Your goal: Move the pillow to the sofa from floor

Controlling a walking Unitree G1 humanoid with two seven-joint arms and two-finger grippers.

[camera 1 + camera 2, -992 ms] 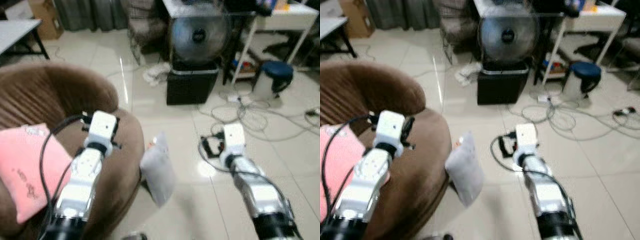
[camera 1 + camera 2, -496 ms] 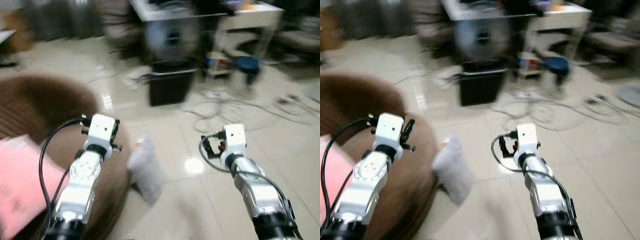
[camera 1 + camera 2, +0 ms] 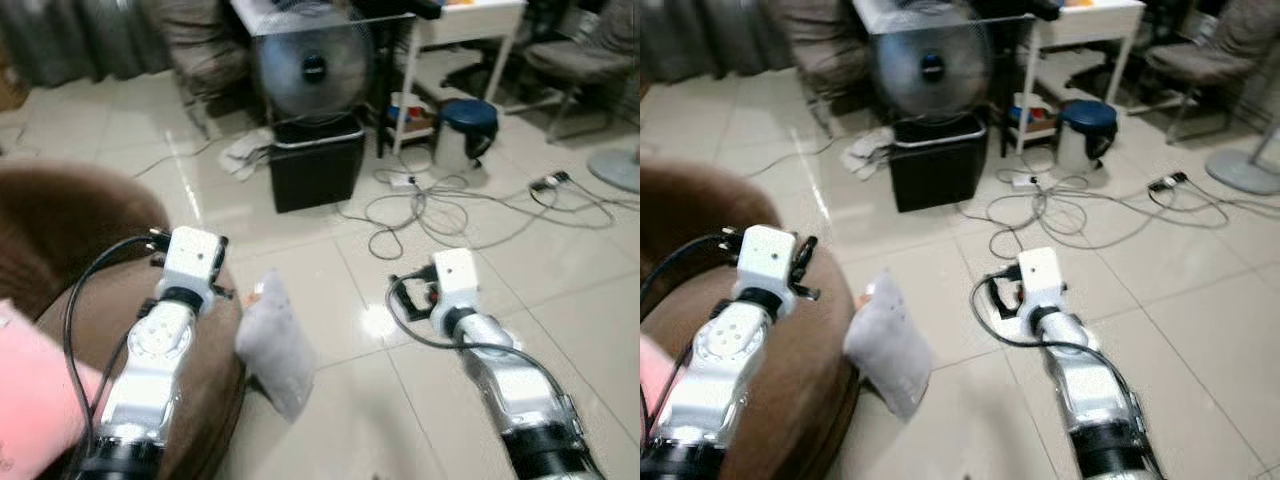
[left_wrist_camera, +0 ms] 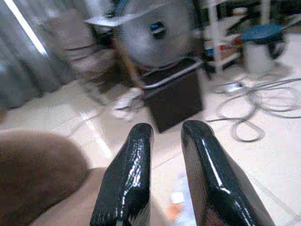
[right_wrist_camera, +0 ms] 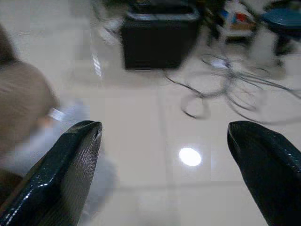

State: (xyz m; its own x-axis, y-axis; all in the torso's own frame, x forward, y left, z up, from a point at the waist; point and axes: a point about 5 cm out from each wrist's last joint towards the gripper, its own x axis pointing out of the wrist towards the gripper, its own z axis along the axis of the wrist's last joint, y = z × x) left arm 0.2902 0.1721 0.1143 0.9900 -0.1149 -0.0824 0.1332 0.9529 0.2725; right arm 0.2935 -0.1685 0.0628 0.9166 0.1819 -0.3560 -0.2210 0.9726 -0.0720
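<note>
A small white pillow [image 3: 272, 345] stands on the tiled floor, leaning against the side of the brown sofa [image 3: 60, 230]; it is blurred in the right wrist view [image 5: 61, 132]. My left arm [image 3: 165, 330] reaches over the sofa's edge, above and left of the pillow. Its gripper [image 4: 168, 126] is shut with nothing held. My right arm [image 3: 480, 340] stretches over the bare floor to the pillow's right. Its gripper [image 5: 163, 126] is open wide and empty. A pink pillow [image 3: 30, 400] lies on the sofa seat.
A black box [image 3: 315, 170] with a round fan [image 3: 305, 65] on it stands straight ahead. Loose cables [image 3: 450, 200] sprawl on the floor right of it. A blue-lidded bucket [image 3: 465, 125] and a white table [image 3: 470, 20] stand behind. Open tiles lie around the pillow.
The camera has swung to the right, so the sofa and pink pillow sit further left in the picture. Both arms have moved too; the white pillow has not moved.
</note>
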